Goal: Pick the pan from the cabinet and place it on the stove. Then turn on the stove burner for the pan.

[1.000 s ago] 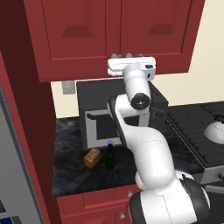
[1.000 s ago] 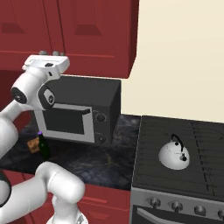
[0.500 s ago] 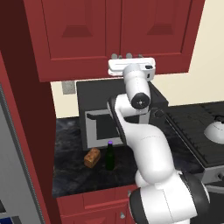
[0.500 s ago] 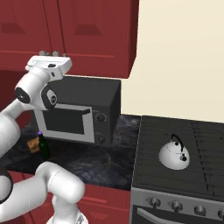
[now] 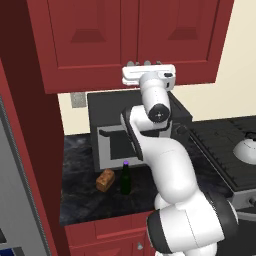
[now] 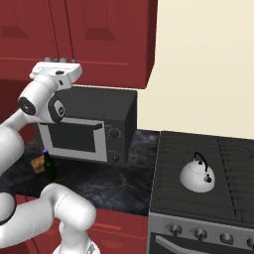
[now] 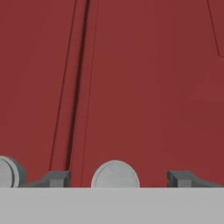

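Observation:
The red wall cabinet (image 5: 100, 40) (image 6: 104, 39) has both doors shut, so the pan is hidden. My gripper (image 5: 140, 65) (image 6: 57, 60) is raised to the cabinet's lower edge, above the microwave. In the hand view, a round silver knob (image 7: 115, 174) on the right-hand door (image 7: 153, 87) sits between my two fingertips (image 7: 54, 178), with a gap on each side. The jaws are open and grip nothing. A second knob (image 7: 8, 173) shows at the left, across the dark seam between the doors. The black stove (image 5: 225, 145) (image 6: 198, 193) lies to the right.
A white kettle (image 6: 197, 172) (image 5: 246, 149) stands on the stove grates. The black-and-silver microwave (image 5: 125, 130) (image 6: 89, 124) sits under the cabinet. A dark bottle (image 5: 126, 178) and a brown loaf (image 5: 105, 180) stand on the dark counter (image 6: 109, 181). Stove knobs (image 6: 198, 233) line the steel front.

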You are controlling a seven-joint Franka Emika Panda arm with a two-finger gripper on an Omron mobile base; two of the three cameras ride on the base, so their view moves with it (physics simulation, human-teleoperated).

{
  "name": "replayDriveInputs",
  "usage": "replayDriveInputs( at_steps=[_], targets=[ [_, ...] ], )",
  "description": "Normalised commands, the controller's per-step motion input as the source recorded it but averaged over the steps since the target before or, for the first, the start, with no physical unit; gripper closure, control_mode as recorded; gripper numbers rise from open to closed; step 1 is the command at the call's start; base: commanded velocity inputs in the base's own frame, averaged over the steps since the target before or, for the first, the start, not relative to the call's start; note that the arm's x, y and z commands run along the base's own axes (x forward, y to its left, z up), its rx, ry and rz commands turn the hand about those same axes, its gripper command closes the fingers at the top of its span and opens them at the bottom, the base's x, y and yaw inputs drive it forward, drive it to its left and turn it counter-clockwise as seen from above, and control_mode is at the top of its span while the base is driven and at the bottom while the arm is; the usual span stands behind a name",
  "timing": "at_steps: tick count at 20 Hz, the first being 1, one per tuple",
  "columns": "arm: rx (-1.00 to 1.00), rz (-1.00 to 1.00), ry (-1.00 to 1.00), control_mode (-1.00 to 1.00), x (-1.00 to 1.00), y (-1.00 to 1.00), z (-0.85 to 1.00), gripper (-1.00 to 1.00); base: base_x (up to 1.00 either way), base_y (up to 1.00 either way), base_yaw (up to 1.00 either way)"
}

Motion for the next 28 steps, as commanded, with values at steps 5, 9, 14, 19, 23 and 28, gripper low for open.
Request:
replayDriveInputs(
  at_steps=[5,9,14,19,23,28],
  targets=[
    [0.0,0.0,0.0,-1.0,0.2,0.23,0.0,1.0,0.0,0.0,0.0],
    [-0.01,0.0,0.0,-1.0,0.2,0.29,-0.01,1.0,0.0,0.0,0.0],
    [-0.01,0.0,0.0,-1.0,0.0,0.07,-0.02,1.0,0.0,0.0,0.0],
    [0.01,0.0,0.0,-1.0,-0.33,-0.19,-0.03,1.0,0.0,0.0,0.0],
    [0.03,0.0,0.0,-1.0,-0.57,-0.41,0.0,1.0,0.0,0.0,0.0],
    [0.02,0.0,0.0,-1.0,-0.57,-0.41,0.0,1.0,0.0,0.0,0.0]
  ],
)
